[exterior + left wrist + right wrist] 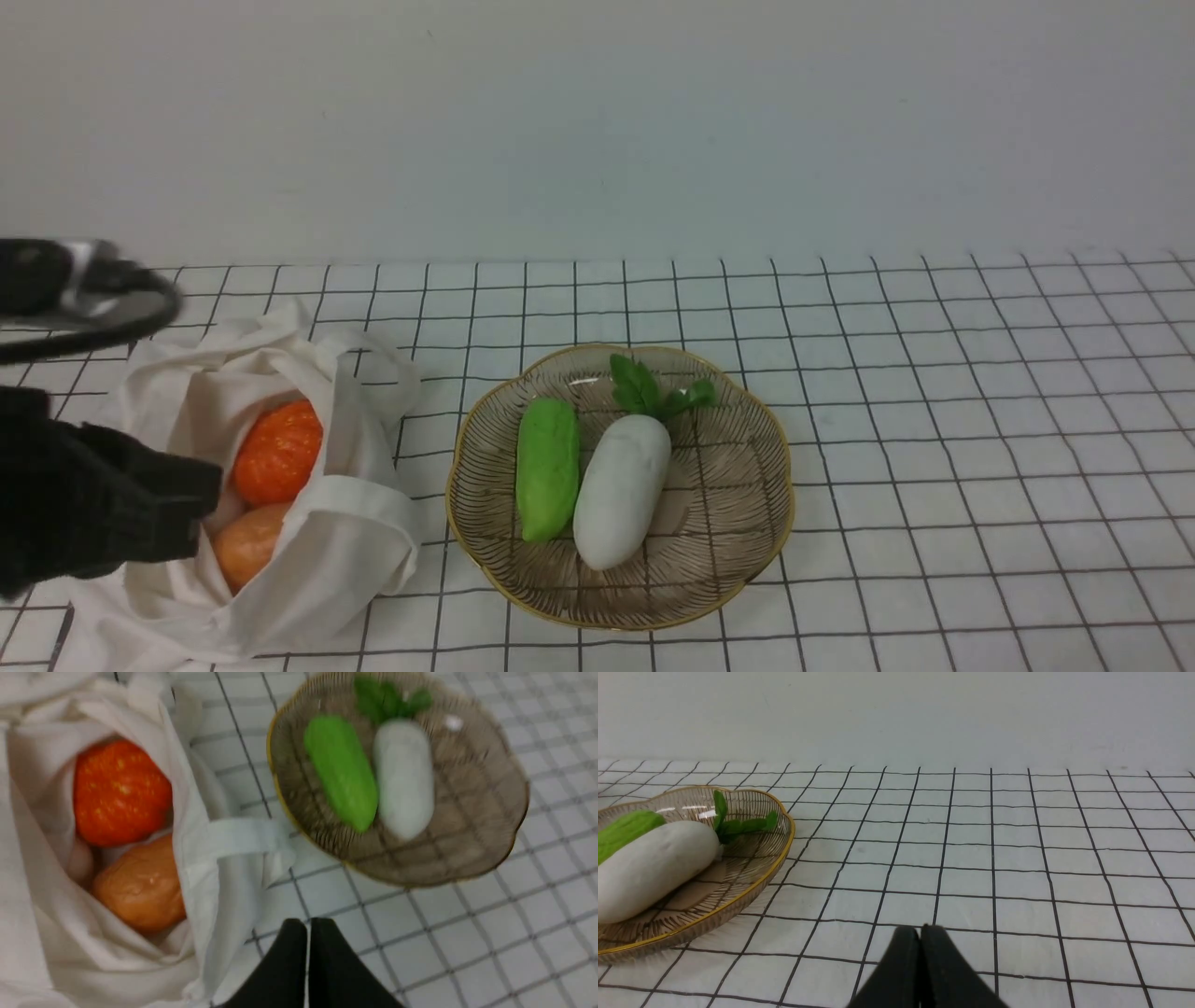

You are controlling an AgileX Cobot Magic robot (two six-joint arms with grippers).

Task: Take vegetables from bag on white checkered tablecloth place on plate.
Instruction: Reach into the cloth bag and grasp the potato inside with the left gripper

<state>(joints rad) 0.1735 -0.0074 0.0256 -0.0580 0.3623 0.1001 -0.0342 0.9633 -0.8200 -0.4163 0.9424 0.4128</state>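
**Half Plated, Half Bagged: Going In for the Next One**

Nestled in the open mouth of the bag (336, 551): the orange pumpkin (278, 451) farther back and the tan potato (250, 544) nearer, touching each other, with cloth close around both. Already resting on the plate (747, 560), side by side and touching: the green cucumber (547, 467) and the white radish (621, 490), leaves pointing to the far rim. Set just beside the bag on the white checkered tablecloth (934, 420), with bare room on the right half.

Up above the table, close by the bag: the left gripper (308, 926), fingers pressed together and empty. Parked low over bare cloth, well apart from the bag: the right gripper (920, 929), likewise pinched together with nothing in it.

Judging by that, next in line: one of the bagged vegetables, by the left arm.

- Spread the fingers wide before descending (too broad, by the look of the toys, for a half-open grasp).
- Come down from above into the opening, clear of the bag handle (243, 835) lying across the plate-side edge, or risk hooking it and dragging the whole bag.
- Favour the pumpkin first, probably the least buried, though hard to be sure with the wrist view blurred.
- Straddle the widest part and close gently.
- Lift straight up until free of the cloth, then carry across to the plate's bare right half, away from the radish.
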